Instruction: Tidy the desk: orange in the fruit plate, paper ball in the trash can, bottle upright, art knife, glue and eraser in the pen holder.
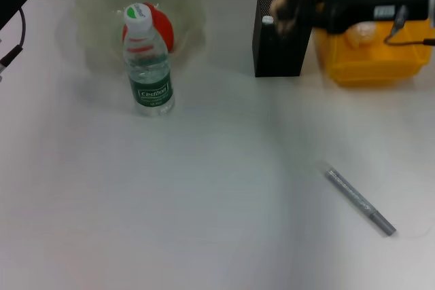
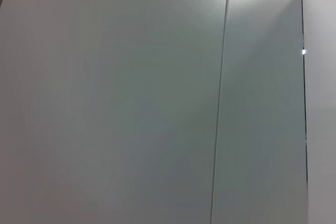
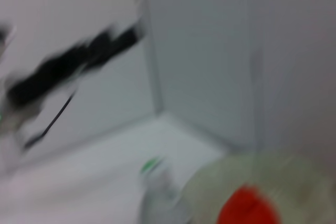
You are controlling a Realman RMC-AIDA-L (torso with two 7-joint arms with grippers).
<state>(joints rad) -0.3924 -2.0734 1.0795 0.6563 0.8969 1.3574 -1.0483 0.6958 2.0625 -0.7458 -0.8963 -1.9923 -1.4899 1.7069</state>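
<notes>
The right end effector (image 1: 280, 15) is seen blurred above the pen holder (image 1: 279, 49); its grip cannot be told. Any release should be centred over the opening. The art knife (image 1: 360, 202) lies on the tabletop (image 1: 204, 202).

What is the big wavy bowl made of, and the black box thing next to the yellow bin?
The fruit plate looks like thin, translucent pale-green plastic, though it might be glass: the orange shows through its wavy wall. The pen holder looks like matte black metal mesh; its weave is hard to make out here. The trash can beside it seems to be smooth, glossy yellow plastic.
</notes>
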